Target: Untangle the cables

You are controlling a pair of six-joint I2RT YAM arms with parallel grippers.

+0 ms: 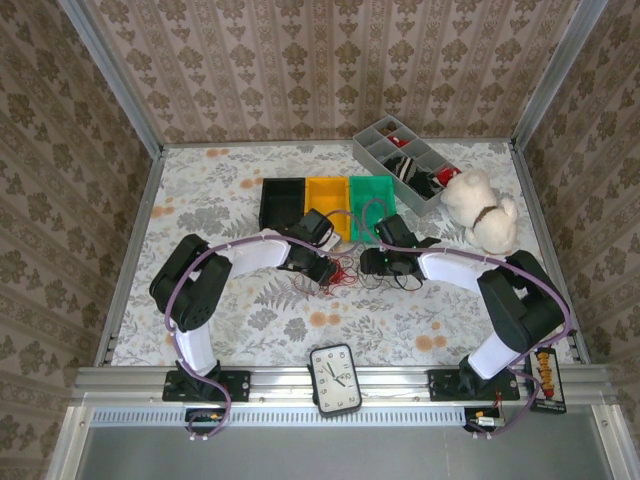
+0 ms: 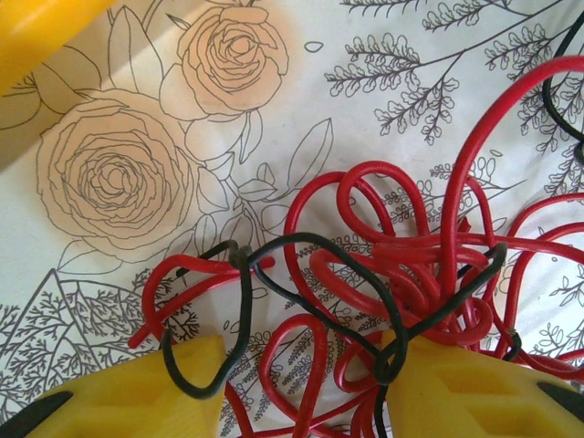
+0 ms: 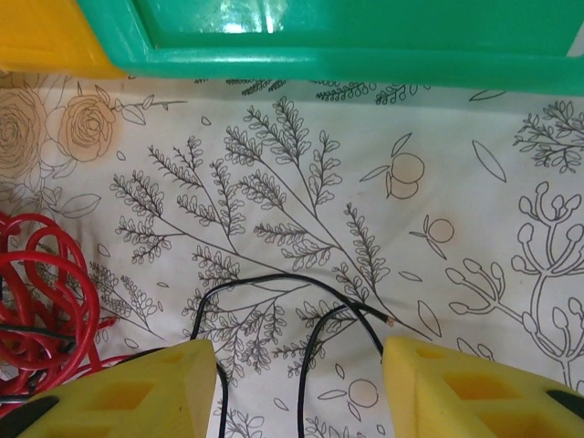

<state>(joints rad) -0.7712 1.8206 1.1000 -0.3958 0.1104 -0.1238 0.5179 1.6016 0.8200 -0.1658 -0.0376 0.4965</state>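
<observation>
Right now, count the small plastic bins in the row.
3: black plastic bin at left, yellow plastic bin in the middle, green plastic bin at right. None seems hidden.

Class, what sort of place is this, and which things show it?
Probably a staged robot test cell: wallpapered panels in a metal frame, left arm and right arm bolted to a rail, a clock and plush dog as props.
</observation>
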